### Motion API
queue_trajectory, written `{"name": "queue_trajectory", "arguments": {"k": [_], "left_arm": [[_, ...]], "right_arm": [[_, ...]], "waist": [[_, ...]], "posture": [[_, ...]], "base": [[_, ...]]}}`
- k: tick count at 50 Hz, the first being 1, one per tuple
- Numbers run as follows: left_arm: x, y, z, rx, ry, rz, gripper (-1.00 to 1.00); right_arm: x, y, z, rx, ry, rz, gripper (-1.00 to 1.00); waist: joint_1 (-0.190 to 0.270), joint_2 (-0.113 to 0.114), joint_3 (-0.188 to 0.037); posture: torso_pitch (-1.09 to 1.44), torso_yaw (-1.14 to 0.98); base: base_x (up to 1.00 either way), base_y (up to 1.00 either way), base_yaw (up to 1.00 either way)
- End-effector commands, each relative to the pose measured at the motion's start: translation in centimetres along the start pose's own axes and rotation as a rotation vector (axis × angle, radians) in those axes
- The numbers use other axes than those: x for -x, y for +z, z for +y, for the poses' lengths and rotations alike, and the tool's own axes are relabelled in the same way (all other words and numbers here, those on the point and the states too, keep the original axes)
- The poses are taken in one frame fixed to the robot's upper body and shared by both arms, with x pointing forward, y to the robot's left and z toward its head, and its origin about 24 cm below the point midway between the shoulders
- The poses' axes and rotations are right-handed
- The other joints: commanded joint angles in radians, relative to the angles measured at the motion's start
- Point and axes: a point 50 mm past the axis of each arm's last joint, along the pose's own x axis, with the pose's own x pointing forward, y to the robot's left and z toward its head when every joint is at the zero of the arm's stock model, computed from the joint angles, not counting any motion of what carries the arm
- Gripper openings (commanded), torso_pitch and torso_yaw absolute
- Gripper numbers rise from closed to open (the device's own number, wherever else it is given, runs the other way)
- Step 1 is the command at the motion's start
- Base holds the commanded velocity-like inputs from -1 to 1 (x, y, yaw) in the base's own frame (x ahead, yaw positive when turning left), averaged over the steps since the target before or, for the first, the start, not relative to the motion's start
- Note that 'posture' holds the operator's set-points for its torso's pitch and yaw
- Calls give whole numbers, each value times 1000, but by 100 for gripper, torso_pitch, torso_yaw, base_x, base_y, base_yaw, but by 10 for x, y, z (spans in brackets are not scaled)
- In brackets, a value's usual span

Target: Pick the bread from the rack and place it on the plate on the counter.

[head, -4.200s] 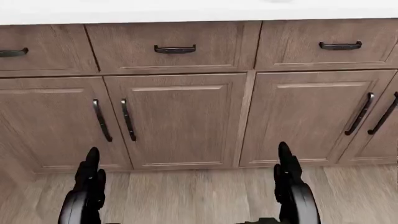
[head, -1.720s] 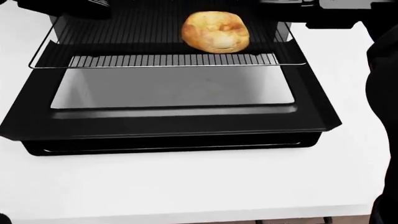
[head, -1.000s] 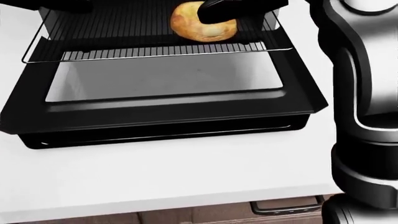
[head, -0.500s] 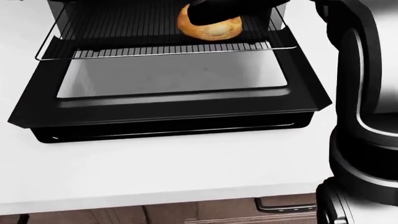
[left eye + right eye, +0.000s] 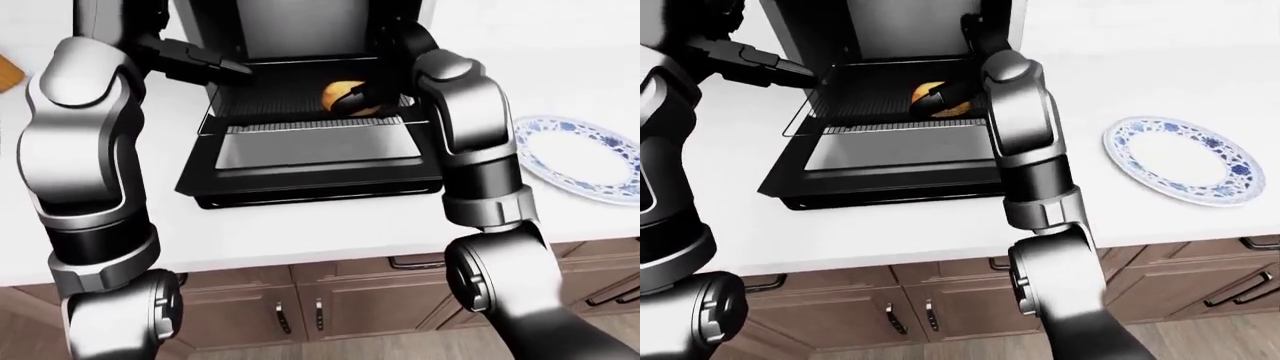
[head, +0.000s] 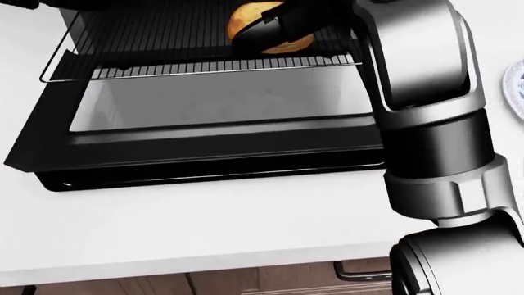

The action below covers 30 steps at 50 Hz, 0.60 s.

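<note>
My right hand [image 6: 282, 24] lies over the bread [image 6: 260, 29] on the rack [image 6: 164, 67] to grasp it; whether the fingers close, I cannot tell.

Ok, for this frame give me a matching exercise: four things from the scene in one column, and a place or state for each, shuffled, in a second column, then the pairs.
Things:
1. bread
2. plate
3. oven door
4. left hand

Places or states:
A. bare, on the counter at the right of the right-eye view
B. folded down flat
C. on the pulled-out rack, with the right hand on it
D. at the oven's upper left corner, holding nothing

Pairs: 1-C, 2-A, 3-B, 4-D
</note>
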Motion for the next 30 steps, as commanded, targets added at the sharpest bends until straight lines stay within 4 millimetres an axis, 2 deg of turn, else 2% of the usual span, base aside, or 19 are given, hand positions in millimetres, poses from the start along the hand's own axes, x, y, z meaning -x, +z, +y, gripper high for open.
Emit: {"name": "queue_trajectory", "arguments": {"k": [1, 16, 17, 20, 22, 23, 30], "left_arm": [[3, 19, 6, -10, 30, -87, 100], [3, 20, 8, -14, 35, -89, 100], [3, 20, 9, -13, 37, -90, 100], [4, 21, 10, -14, 38, -90, 100], [5, 23, 11, -16, 41, -93, 100], [4, 24, 11, -17, 41, -95, 100], [3, 26, 12, -18, 44, -99, 100]], "right_arm": [[9, 21, -5, 16, -22, -82, 100], [19, 10, 4, 37, 23, -31, 100], [19, 9, 4, 35, 20, -27, 92], [19, 9, 4, 36, 21, -20, 47], [18, 9, 3, 37, 19, -18, 9], [18, 9, 4, 36, 22, -17, -2], [19, 4, 3, 39, 22, -6, -40]], "waist": [[0, 2, -32], [3, 0, -30], [3, 1, -30], [3, 1, -31], [3, 2, -31], [3, 2, -31], [2, 2, -32]], "posture": [[0, 0], [0, 0], [0, 0], [0, 0], [0, 0], [0, 0], [0, 0]], "base": [[0, 0, 0], [0, 0, 0], [0, 0, 0], [0, 0, 0], [0, 0, 0], [0, 0, 0], [0, 0, 0]]}}
